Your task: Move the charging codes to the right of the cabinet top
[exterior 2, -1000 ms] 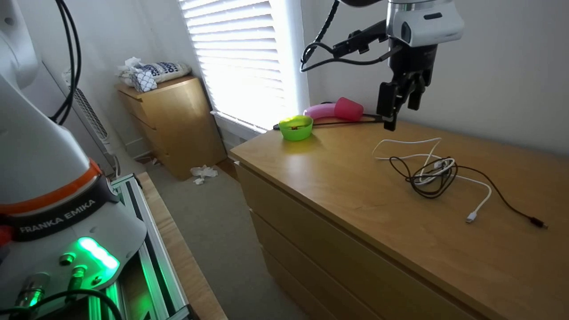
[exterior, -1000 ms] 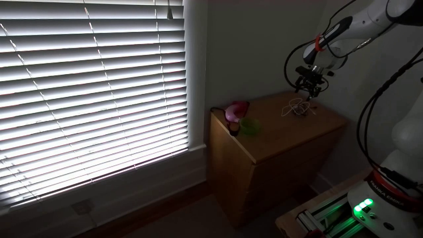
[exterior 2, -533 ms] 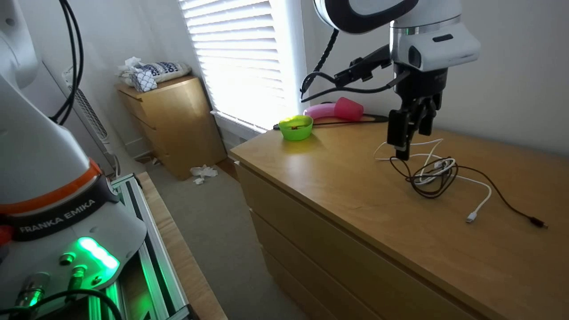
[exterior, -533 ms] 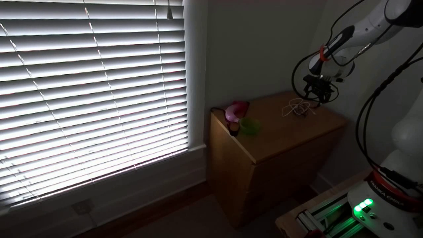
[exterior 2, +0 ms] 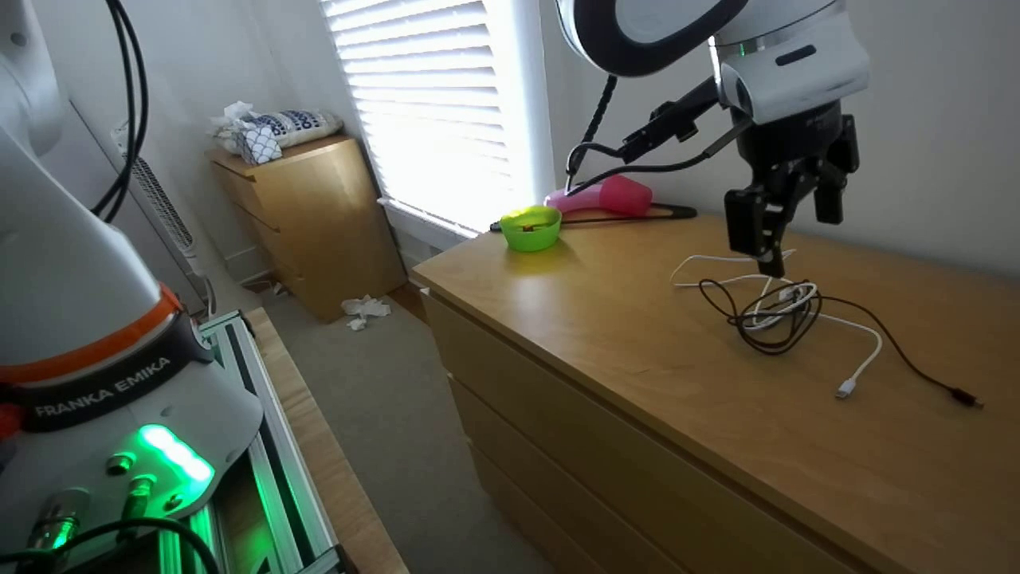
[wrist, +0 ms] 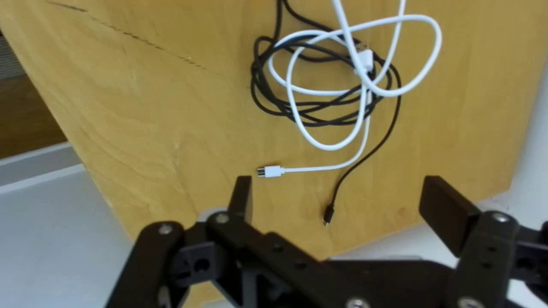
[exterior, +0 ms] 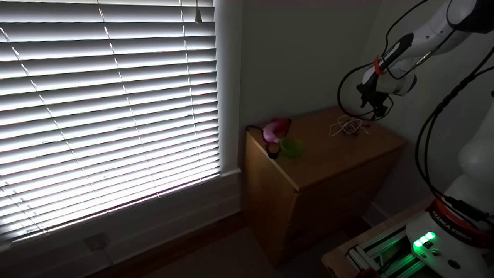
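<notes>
"So, where are the charging cords [wrist: 319,92]?"

"On the worktop [exterior 2: 606,335], in a loose heap, white cable looped over and through thin black coils. Both run off the top edge of the wrist view."

"And the hand [wrist: 336,194]?"

"Above the worktop, its fingers [wrist: 445,214] wide apart. In an exterior view one fingertip [exterior 2: 770,261] hides a bit of the white loop; the gap beneath I can't judge."

"What about the ends?"

"A boxy white plug [wrist: 272,172] with a metal tip, and a slimmer black plug [wrist: 329,213], both clear of the heap. The worktop is smooth tan wood, crossed by a dark broken streak [wrist: 145,41]; scratch or grain, I can't tell."

"Anything hard to see?"

"In an exterior view, beside bright slatted blinds [exterior: 115,116], it's dim and the black coils are nearly lost. The glossy green bowl [exterior 2: 532,237], well apart from the cords, holds something too small to name. Near it, the curved pink part of a rounded pink-red object [exterior 2: 625,195] is crossed by the arm's black lead [exterior 2: 657,168]."
</notes>
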You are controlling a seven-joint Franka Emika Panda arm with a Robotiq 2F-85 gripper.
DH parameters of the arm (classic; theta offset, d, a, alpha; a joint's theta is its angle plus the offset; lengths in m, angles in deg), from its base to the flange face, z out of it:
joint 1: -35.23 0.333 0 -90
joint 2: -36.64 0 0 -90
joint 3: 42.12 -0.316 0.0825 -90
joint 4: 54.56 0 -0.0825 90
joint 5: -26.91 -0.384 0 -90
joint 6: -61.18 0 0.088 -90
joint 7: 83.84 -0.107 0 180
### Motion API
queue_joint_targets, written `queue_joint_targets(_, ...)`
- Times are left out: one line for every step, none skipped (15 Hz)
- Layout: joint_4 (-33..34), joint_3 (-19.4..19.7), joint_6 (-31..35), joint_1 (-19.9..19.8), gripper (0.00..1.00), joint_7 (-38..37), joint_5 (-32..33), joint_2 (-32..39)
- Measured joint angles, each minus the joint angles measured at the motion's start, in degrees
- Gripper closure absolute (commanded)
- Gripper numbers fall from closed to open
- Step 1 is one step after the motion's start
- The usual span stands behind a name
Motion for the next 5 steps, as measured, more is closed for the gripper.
queue_joint_targets(0.0,0.4,1.0,0.6,0.0,-2.1,-0.1,0.0)
queue_joint_targets(0.0,0.7,1.3,1.1,0.0,-3.5,-0.1,-0.1)
queue_joint_targets(0.0,1.1,0.9,1.7,0.0,-4.3,0.1,-0.1)
queue_joint_targets(-0.1,1.3,0.4,2.1,0.0,-4.8,0.2,-0.1)
queue_joint_targets(-0.1,1.4,0.3,2.3,0.0,-5.1,0.2,-0.1)
